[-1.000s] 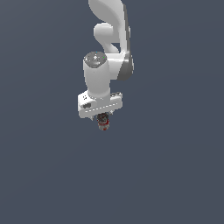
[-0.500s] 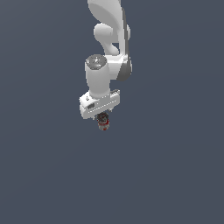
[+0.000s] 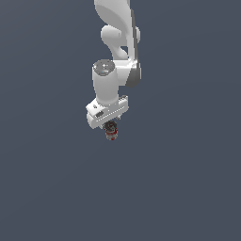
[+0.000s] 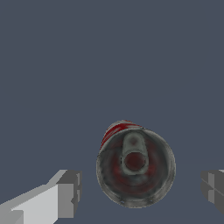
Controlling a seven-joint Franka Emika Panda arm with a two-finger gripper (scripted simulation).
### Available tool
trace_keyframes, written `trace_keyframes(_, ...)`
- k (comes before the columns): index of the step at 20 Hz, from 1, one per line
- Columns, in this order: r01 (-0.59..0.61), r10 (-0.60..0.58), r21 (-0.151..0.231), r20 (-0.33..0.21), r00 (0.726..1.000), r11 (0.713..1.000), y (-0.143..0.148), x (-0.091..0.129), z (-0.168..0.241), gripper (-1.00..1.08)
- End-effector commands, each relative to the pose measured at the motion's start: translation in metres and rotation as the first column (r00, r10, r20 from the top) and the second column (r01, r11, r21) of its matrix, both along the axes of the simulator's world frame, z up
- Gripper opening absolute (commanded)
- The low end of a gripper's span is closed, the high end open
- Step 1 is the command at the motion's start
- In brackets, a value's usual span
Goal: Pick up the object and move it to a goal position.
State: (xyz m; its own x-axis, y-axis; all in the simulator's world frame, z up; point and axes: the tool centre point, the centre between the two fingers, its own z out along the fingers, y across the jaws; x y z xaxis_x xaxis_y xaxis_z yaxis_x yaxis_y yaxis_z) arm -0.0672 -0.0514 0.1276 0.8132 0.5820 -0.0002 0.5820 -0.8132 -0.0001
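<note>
Fingers (image 4: pixel 65 192) are standing apart on either side of the can (image 4: pixel 135 164) — neither touching it — so the gripper (image 3: pixel 111 126) is hanging open directly above, bracketing it, apparently readying a centred grasp.

Evenly and softly lit in both views, with a flat dark slate-blue ground (image 3: pixel 47 188) free of glare and of visible cast shadows. Brightest on the upper faces of the white arm (image 3: pixel 115 19), shading to grey on its undersides, so lit from above. Coarse, low-detail rendering throughout. Mottled and smeared on the can (image 4: pixel 135 164) in the wrist view; tiny and indistinct in the exterior view.
</note>
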Motion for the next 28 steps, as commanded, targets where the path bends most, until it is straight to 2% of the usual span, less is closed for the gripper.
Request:
trace_keyframes(1,0.0,0.0,0.0,0.0,1.0,1.0,0.0,0.0,0.0,1.0)
trace_keyframes(18,-0.005,0.005,0.0,0.0,1.0,1.0,0.0,-0.001,-0.05,1.0)
trace_keyframes(19,-0.005,0.005,0.0,0.0,1.0,1.0,0.0,-0.001,-0.05,-1.0)
trace_keyframes(28,-0.005,0.005,0.0,0.0,1.0,1.0,0.0,-0.001,-0.05,-1.0)
